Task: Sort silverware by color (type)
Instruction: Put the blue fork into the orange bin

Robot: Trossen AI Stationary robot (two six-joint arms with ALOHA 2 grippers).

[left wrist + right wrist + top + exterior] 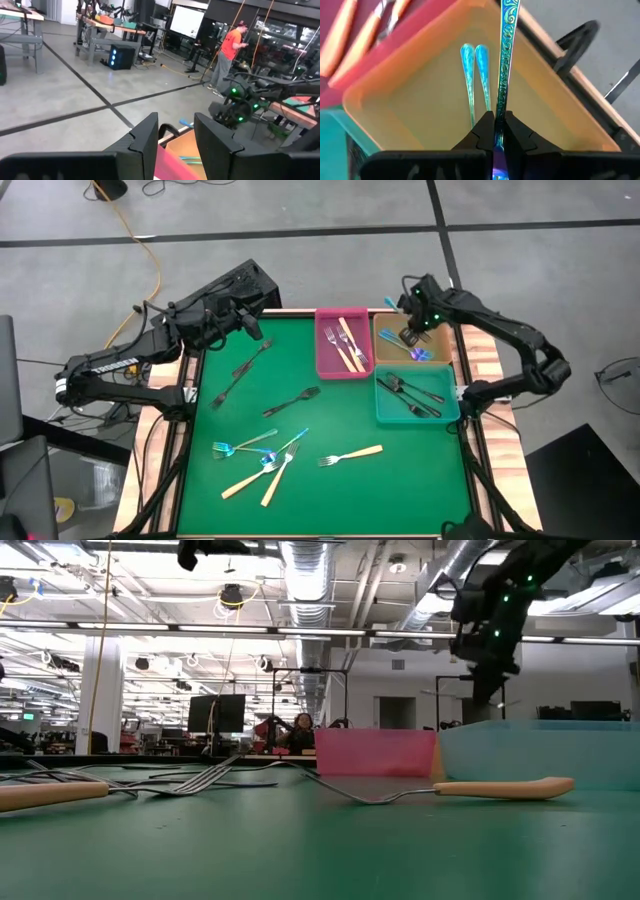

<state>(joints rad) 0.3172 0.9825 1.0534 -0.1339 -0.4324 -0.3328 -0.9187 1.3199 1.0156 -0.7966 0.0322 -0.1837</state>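
My right gripper (409,336) hangs over the orange bin (386,328) and is shut on a shiny blue fork (505,55). Two more blue forks (475,75) lie flat in that bin. The pink bin (326,362) holds tan-handled forks (347,343), and the teal bin (385,412) holds black forks (412,394). Loose on the green mat lie three black forks (240,370), three blue forks (262,448) and three tan-handled forks (352,455). My left gripper (175,137) is open, raised near the mat's far left corner (250,326). My right gripper pinches the blue fork's patterned stem (499,117) between its two fingers. The fork runs along the fingers, and its long end (510,10) sticks out past the fingertips over the orange bin's far rim. Its other end is hidden between the fingers. It is lifted clear of the bin floor.
The three bins stand together at the mat's far right corner. In the low view a tan-handled fork (500,787) lies nearest the camera, before the pink bin (375,752) and the teal bin (540,750). A person (230,47) stands in the room beyond.
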